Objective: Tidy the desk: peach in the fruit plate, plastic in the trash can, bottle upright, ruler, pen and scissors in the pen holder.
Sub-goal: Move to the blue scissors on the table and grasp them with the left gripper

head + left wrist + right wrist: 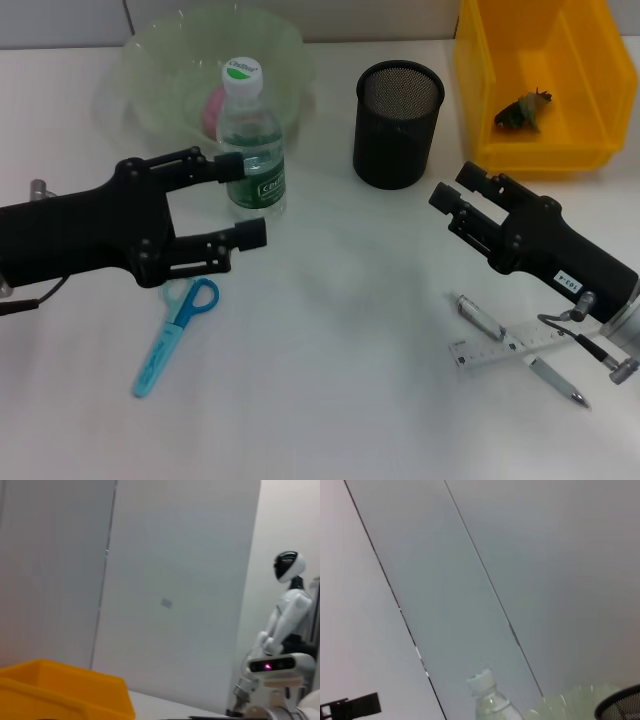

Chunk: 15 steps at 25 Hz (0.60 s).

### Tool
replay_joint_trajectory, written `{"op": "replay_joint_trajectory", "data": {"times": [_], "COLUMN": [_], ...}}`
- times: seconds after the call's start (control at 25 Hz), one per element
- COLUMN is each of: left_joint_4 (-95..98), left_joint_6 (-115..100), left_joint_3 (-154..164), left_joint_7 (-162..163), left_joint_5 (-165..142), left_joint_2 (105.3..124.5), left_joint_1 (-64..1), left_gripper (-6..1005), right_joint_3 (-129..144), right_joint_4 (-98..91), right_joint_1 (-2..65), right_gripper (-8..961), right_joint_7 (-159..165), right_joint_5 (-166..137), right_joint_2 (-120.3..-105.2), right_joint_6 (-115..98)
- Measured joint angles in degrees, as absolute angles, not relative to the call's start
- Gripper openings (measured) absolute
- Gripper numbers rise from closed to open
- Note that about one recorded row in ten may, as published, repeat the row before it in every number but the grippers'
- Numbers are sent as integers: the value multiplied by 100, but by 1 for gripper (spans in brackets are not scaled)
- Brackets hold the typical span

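Bottle [250,150] stands upright on the white bench [340,330], its green-and-white cap up, just beyond the spread fingers of the left pincer [243,200]; one finger lies across its label, but I cannot tell whether either finger actually touches it. Just behind the bottle sits the clear fruit plate [165,60], and something pink inside, mostly hidden by the bottle, is likely the peach [212,108]. Under the left pincer's near finger lie the blue scissors [172,333], one handle loop partly covered by the arm. The black mesh pen holder [397,125] stands just ahead of the right pincer [452,193], whose fingers look slightly parted with nothing between them. The yellow trash can [560,150] beyond holds a dark crumpled scrap [522,112]. Behind the right pincer, half under its wrist, lie the ruler [495,350] and pen [560,383].
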State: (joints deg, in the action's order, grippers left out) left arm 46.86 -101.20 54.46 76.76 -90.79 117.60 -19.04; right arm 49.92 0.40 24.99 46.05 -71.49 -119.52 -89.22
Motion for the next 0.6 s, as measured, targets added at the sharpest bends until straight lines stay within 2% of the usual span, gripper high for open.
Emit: {"op": "replay_joint_trajectory", "data": {"times": [0.2,0.44,0.6], "left_joint_4": [4747,5367,6097], "left_joint_6": [-9722,-9589,-9489], "left_joint_3": [5155,5090,5094], "left_joint_7": [8234,9623,10849], "left_joint_5": [-9091,-9651,-10536], "left_joint_2": [11763,11616,11711], "left_joint_1": [-1854,-1836,-1849], "left_gripper": [791,792,789], "right_joint_3": [4992,4991,4979], "right_joint_4": [27,30,37], "right_joint_1": [2449,2423,2424], "right_gripper": [575,575,575], "right_joint_7": [4591,4587,4585], "right_joint_5": [-7154,-7154,-7155], "right_joint_2": [-11949,-11956,-11964], "right_joint_6": [-9063,-9024,-8911]}}
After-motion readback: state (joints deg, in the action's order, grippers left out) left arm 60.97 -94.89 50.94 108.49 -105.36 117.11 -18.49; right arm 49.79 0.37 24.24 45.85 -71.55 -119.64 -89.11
